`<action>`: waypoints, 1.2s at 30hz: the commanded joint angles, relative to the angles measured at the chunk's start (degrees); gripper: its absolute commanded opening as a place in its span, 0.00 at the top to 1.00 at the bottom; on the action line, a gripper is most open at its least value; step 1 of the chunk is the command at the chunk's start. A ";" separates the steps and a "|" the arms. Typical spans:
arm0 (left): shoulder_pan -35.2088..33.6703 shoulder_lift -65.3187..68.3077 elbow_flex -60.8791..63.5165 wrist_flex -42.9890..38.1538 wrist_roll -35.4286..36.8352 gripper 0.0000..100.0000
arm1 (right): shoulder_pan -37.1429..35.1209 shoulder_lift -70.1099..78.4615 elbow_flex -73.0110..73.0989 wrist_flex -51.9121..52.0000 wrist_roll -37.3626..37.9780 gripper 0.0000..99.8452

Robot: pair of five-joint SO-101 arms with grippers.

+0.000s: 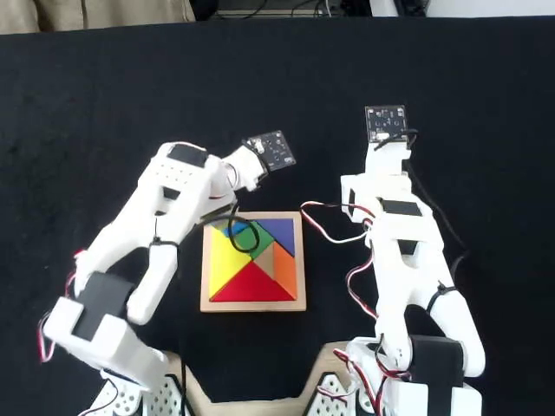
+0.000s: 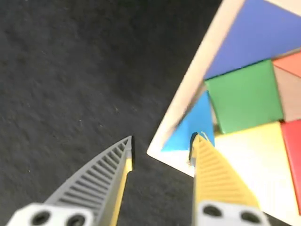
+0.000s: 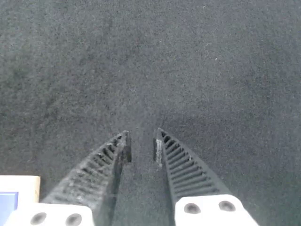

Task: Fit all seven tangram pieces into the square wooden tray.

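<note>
High view shows one square wooden tray (image 1: 252,304) near the front edge of the table (image 1: 434,69) holding all seven tangram pieces (image 1: 251,282), the left gripper (image 2: 162,138) spread astride its far-left corner by the light-blue triangle (image 2: 193,125), the right gripper (image 3: 141,136) slightly parted over the table.

The white left arm (image 1: 165,217) and right arm (image 1: 403,251) carry black motor blocks (image 1: 95,303) and red cables (image 1: 357,286); the left gripper (image 2: 162,138) has yellow and grey ribbed fingers, the right gripper (image 3: 142,141) black ones.
</note>
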 commanded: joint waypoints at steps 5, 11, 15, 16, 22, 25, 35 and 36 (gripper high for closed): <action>-1.01 -11.87 8.13 -4.84 -0.70 0.79 | 0.88 -0.13 -1.71 -1.14 0.62 0.91; 0.40 -12.13 16.48 -13.54 -0.35 0.79 | 0.70 -0.13 -1.71 -1.14 0.62 0.91; 2.95 -12.75 17.54 -14.24 -0.18 0.79 | 0.70 -0.13 -1.71 -1.14 0.62 0.91; 3.30 -12.75 17.54 -14.42 0.44 0.79 | 0.70 -0.13 -1.71 -1.14 0.62 0.91; 2.95 -13.01 14.81 -14.15 3.78 0.79 | 0.79 -0.13 -1.71 -1.14 0.62 0.91; -0.31 -16.44 11.82 -9.23 6.86 0.79 | 0.70 -0.13 -1.71 -1.05 0.62 0.91; -12.18 -43.87 27.56 3.25 13.71 0.79 | -4.22 -0.48 -3.74 11.25 0.62 0.95; -12.88 -46.42 31.96 1.85 14.59 0.79 | -5.89 -0.57 -4.88 15.21 0.62 0.98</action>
